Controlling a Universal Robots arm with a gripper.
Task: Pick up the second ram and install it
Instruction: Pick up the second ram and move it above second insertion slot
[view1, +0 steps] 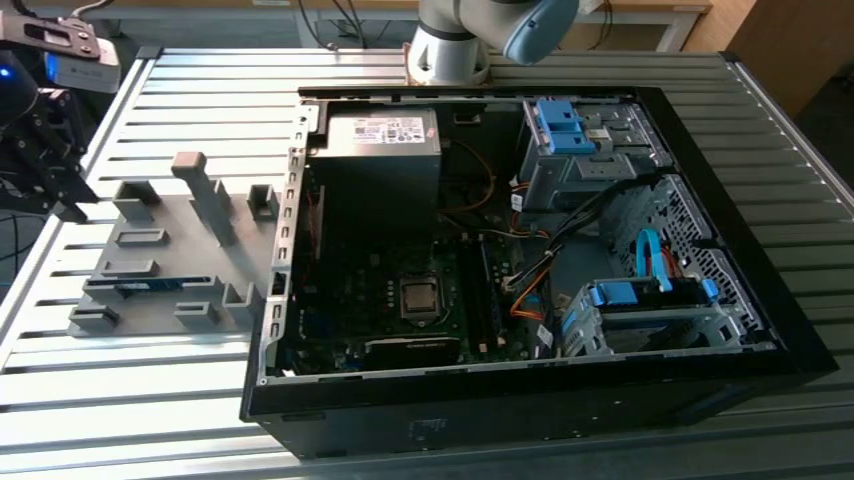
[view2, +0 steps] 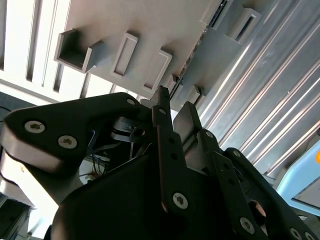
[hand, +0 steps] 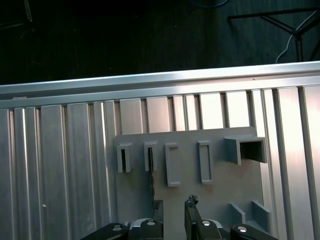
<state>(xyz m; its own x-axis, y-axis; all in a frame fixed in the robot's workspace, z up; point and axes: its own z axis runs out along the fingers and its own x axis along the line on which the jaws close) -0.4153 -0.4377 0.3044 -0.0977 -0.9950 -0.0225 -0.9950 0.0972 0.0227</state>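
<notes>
The second ram (view1: 142, 287) is a thin blue-teal stick standing on edge in the slots of the grey holder plate (view1: 167, 255), left of the open computer case (view1: 534, 250). It looks like a dark thin line (hand: 150, 172) in the first wrist view and runs along the plate (view2: 192, 62) in the second wrist view. My gripper (view1: 60, 195) hangs above the table's left edge, beside the holder. Its fingertips (hand: 158, 206) stand a small gap apart with nothing between them, well above the ram and not touching it. In the second wrist view the gripper (view2: 175, 107) points at the plate.
Tall grey blocks (view1: 200, 190) rise from the holder plate. Inside the case are a grey power supply (view1: 384, 145), the motherboard (view1: 414, 295), loose cables (view1: 534, 270) and blue drive brackets (view1: 567, 125). The slatted metal table (view1: 174, 90) ends just beyond the holder (hand: 150, 80).
</notes>
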